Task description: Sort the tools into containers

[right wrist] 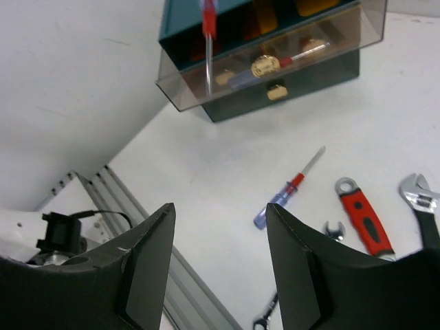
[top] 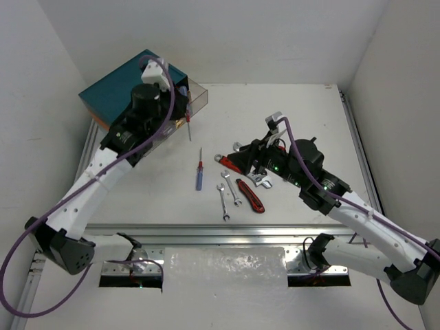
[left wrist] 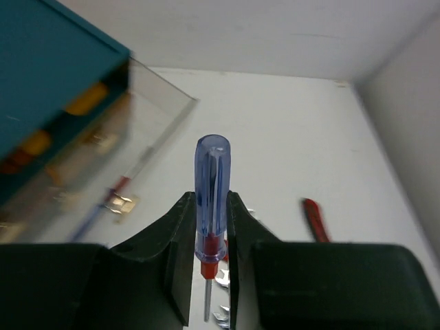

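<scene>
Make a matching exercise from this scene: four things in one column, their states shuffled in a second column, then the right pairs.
1. red wrench
2. left gripper
3. right gripper
4. drawer

A. shut on a screwdriver
B. lies on the table
C. pulled out, a second screwdriver inside
D. open, empty

Pairs: 1-B, 2-A, 3-D, 4-C

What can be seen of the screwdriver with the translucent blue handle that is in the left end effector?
The screwdriver with the translucent blue plastic handle has a rounded handle top, a red collar and a thin metal shaft. The black fingers of the left end effector are shut on the lower handle. It hangs about upright, tip down, close to the pulled-out transparent drawer, touching nothing else.
</scene>
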